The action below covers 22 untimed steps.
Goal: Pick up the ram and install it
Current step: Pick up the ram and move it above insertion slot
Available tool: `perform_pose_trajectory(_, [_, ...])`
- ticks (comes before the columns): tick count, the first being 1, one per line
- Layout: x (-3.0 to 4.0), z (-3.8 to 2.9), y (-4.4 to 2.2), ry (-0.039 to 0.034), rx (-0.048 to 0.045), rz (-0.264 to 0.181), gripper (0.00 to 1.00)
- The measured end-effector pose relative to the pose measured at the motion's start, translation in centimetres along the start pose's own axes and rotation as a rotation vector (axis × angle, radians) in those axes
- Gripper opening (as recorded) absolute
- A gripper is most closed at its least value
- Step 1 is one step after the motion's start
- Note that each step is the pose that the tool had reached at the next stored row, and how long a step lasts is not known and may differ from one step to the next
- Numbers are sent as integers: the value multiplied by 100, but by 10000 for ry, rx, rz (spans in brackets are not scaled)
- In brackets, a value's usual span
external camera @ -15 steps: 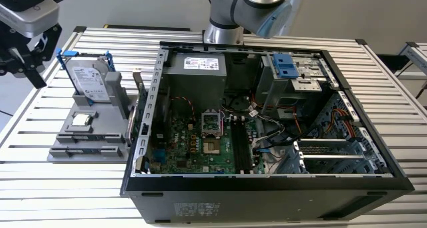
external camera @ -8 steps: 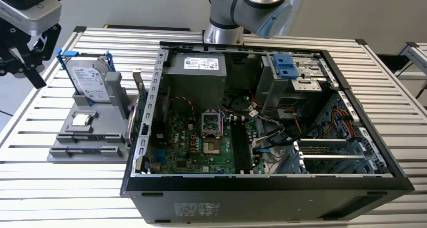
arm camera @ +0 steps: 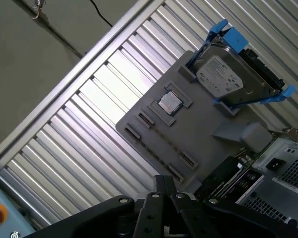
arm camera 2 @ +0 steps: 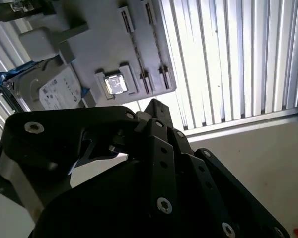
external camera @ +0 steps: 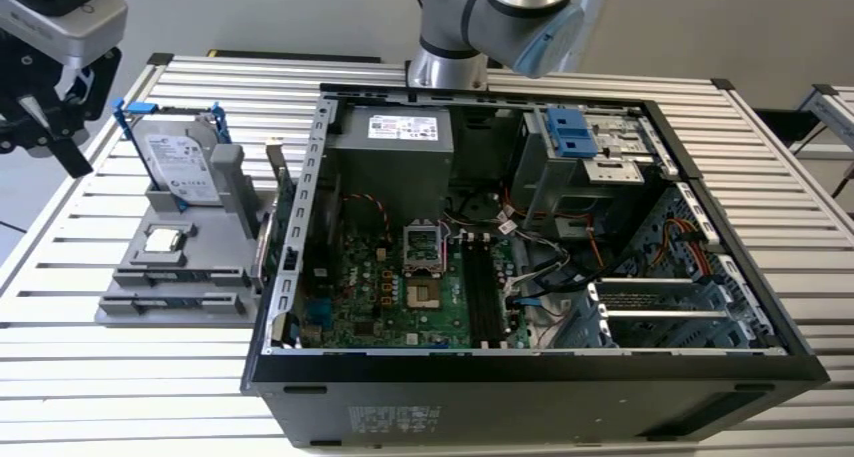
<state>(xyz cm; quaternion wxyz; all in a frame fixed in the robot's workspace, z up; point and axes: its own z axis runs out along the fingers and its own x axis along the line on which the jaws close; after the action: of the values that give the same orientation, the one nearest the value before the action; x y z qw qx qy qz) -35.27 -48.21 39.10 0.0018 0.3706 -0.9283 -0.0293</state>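
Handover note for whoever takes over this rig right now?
The gripper hangs above the table near the hard drive, carrying nothing that shows.
The ram seems to be the two thin sticks on edge in the long holders of the gray fixture, untouched.
Done: nothing.
Left: pick-up and install. The memory slots look empty.

Processor chip (arm camera 2: 115, 85) on grey tray (arm camera 2: 99, 44)
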Motion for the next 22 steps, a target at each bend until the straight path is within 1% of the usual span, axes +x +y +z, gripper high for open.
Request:
perform_pose_trajectory(9, [1, 0, 2, 31, -11, -563, 0])
perform_pose_trajectory(17, [0, 0, 3, 68, -23, -1223, 0])
perform_pose_trajectory(22, [-1, 0, 3, 81, -27, -1456, 0])
